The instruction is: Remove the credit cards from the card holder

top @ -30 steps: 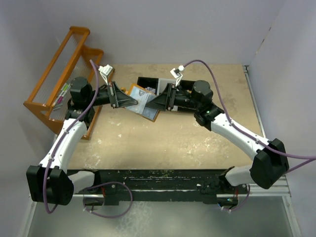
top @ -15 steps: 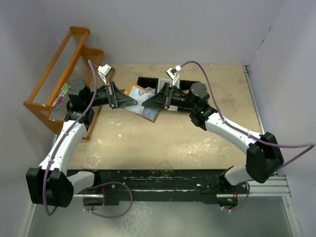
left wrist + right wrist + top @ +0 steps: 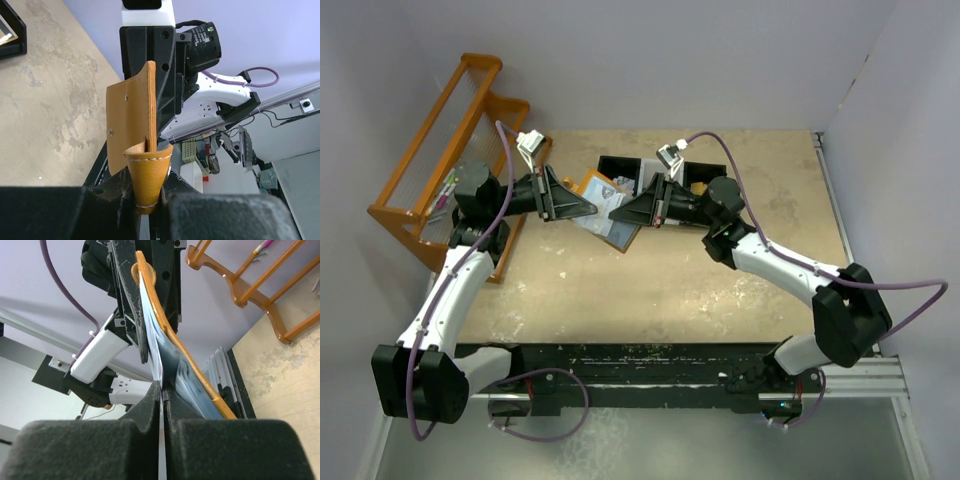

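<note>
The card holder point(image 3: 607, 208) hangs in the air between the two arms, above the table point(image 3: 670, 290) and just in front of the black tray point(image 3: 618, 165), tan outside towards the left arm and pale blue-grey inside towards the right. What has just changed is on the right. A second ago the right gripper point(image 3: 161, 407) stood back from it with its jaws apart; now it has slid in and pinched tight on a thin pale edge sticking out of the open side, which I take to be a credit card point(image 3: 161, 450). The left gripper point(image 3: 147, 202) still clamps the stitched tan fold at the other end, so the holder is braced. To my eye, that sets up the first card to be drawn out. Much is hard to read, though. From above, the two gripper tips cover the middle of the holder. The right wrist view shows the pinched edge only end-on, so it may be lining rather than card. I cannot tell how many cards are inside. The orange rack point(image 3: 445, 140) stands well off to the left.
</note>
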You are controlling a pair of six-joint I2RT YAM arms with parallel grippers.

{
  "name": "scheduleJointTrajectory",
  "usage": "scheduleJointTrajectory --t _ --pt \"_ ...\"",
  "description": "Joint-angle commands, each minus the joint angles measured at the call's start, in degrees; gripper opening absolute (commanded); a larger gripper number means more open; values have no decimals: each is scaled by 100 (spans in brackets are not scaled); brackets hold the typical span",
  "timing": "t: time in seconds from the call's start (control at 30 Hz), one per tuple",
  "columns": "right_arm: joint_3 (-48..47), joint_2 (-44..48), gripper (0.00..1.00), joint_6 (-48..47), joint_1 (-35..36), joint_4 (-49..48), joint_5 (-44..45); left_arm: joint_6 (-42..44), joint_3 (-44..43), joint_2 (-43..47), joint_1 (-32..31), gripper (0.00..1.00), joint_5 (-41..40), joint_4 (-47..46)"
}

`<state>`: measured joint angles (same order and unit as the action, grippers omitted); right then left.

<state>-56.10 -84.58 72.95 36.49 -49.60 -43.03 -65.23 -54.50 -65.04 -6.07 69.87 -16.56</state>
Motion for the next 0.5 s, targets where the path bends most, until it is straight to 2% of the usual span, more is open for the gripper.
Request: scheduleJointTrajectory --t 0.0,0.17,0.33,0.47 --pt "222 215 0 114 21 -380 -152 -319 -115 208 0 13 154 -685" --pt "480 406 0 197 -66 -546 -198 -341 -192 222 0 6 149 -746" --pt "663 563 0 327 -277 -731 -376 -303 -224 216 16 4 128 -706" --pt "945 876 0 374 -674 -684 -559 450 -554 213 156 1 114 187"
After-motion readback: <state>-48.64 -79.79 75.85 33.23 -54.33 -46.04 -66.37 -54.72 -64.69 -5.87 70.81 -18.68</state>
